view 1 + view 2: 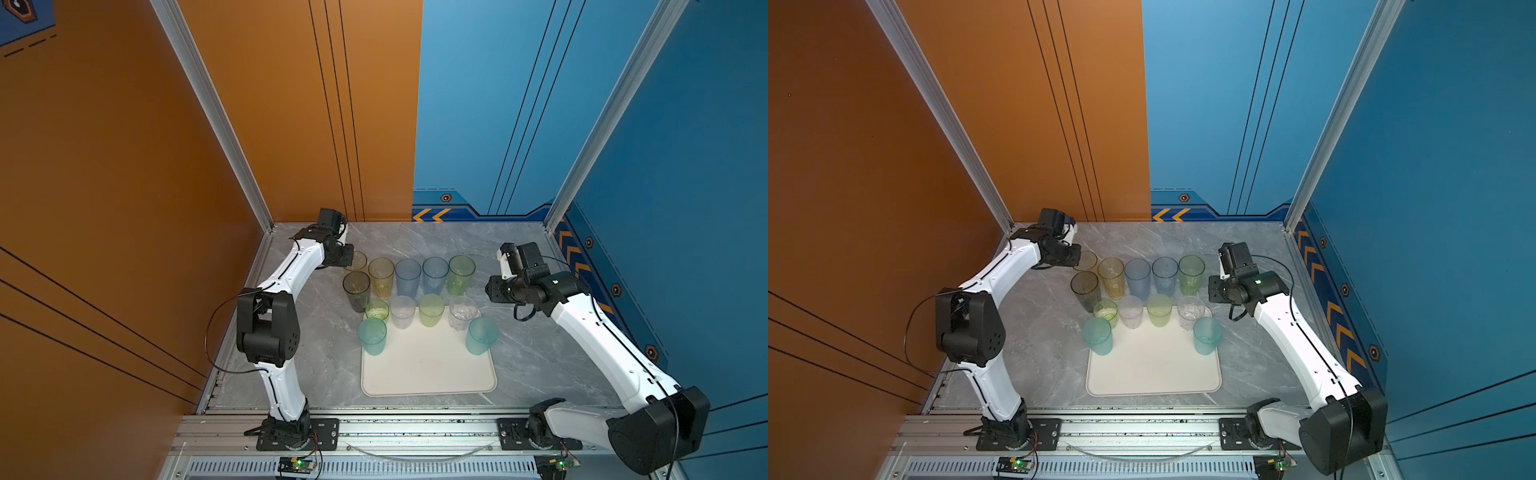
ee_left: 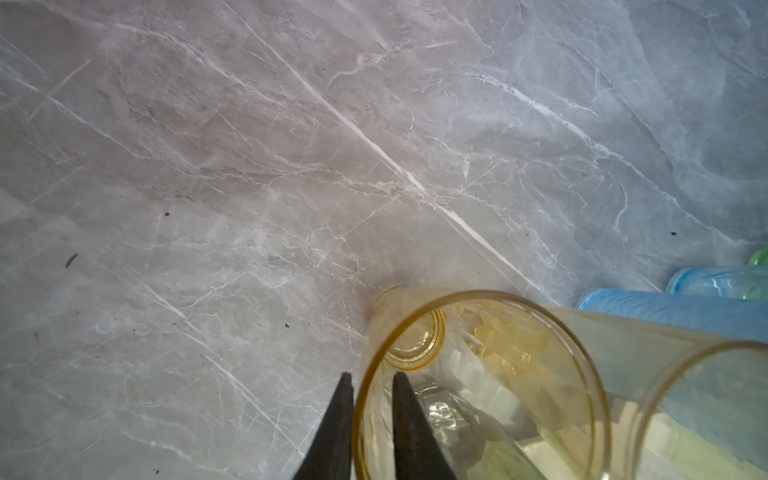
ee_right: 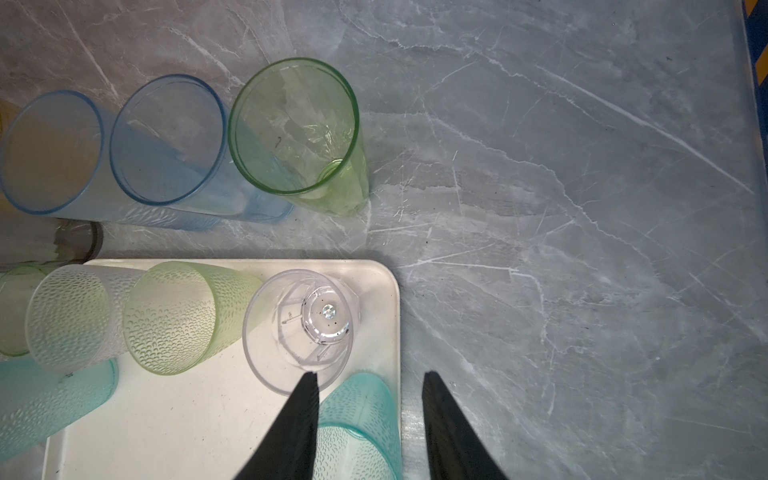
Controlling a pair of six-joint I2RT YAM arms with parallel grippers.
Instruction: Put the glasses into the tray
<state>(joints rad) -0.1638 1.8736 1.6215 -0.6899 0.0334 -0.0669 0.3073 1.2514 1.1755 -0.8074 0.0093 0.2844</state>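
**Left gripper astride an amber glass; tray partly filled**

I am looking down on a grey marbled surface [image 1: 540,365]. The cream tray [image 1: 428,374] lies in the middle, toward the front. Along its far edge stand a small green glass [image 1: 377,309], a frosted glass [image 1: 402,311], a yellow-green glass [image 1: 431,309] and a clear glass [image 1: 462,312]. One teal glass [image 1: 372,336] stands at the tray's left side and a second teal glass [image 1: 482,336] at its right.

Behind the tray, on the surface, stand a smoky glass [image 1: 356,289], a yellow glass [image 1: 381,274], two blue glasses [image 1: 408,275] and a tall green glass [image 1: 461,272].

My left gripper [image 2: 371,373] straddles the rim of the amber glass [image 2: 498,332] at the back left. One finger is inside and one outside, close together. I cannot tell whether they pinch it.

My right gripper [image 3: 369,374] hangs above the tray's right edge, fingers apart and empty.
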